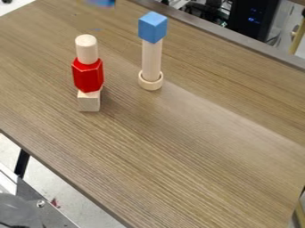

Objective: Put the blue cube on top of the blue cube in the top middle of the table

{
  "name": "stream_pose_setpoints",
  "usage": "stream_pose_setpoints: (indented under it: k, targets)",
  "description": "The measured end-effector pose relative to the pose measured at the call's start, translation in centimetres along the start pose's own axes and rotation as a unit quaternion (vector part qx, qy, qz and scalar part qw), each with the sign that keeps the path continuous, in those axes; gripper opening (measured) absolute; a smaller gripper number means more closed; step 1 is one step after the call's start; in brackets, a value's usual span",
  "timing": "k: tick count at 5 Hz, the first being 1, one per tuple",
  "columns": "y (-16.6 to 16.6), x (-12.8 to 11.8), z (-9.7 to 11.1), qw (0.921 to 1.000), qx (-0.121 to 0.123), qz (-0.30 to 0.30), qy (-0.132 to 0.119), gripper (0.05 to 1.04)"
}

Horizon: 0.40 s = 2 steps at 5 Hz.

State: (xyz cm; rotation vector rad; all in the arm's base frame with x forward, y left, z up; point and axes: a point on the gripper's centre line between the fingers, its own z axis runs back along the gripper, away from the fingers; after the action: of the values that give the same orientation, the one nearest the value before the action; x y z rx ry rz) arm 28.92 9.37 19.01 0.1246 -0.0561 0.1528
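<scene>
Placement looks like the step in hand: a blue block (pixel 100 2), perhaps the cube to be stacked, at the view's upper border, and its target, the blue cube (pixel 152 27), on top of a slim wooden dowel (pixel 151 60) set in a wooden ring (pixel 150 80), towards the far edge of the table (pixel 196 142). The tower is tall for its footing, so a sideways nudge could topple it. I would bring the block across well above the target, match its faces to the cube's, centre it over the top, then lower it straight down until the faces just meet. Let go evenly, without pressing, and lift away vertically. A route clear of the red hexagonal prism (pixel 88 75) and the pale wooden cylinder (pixel 87 48) on it, over towards the table's left corner, seems wise.

Most of the block is cut off and its outline is smeared, with a reddish tint along the bottom; I cannot make out whether it hangs or rests. Nor can I tell whether the pincer is released, clenched or grasping it. How deep the dowel sits is hidden by the ring.
</scene>
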Motion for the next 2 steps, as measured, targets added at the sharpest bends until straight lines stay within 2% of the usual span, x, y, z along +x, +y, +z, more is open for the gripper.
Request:
stream_pose_setpoints:
  k: [1, 2]
  targets:
    - [-2.0, 2.6, 0.6, 0.9967, -0.010, -0.079, 0.020, 0.575]
    - [-3.9, 4.4, -0.1, 0.9900, -0.036, -0.128, 0.046, 0.574]
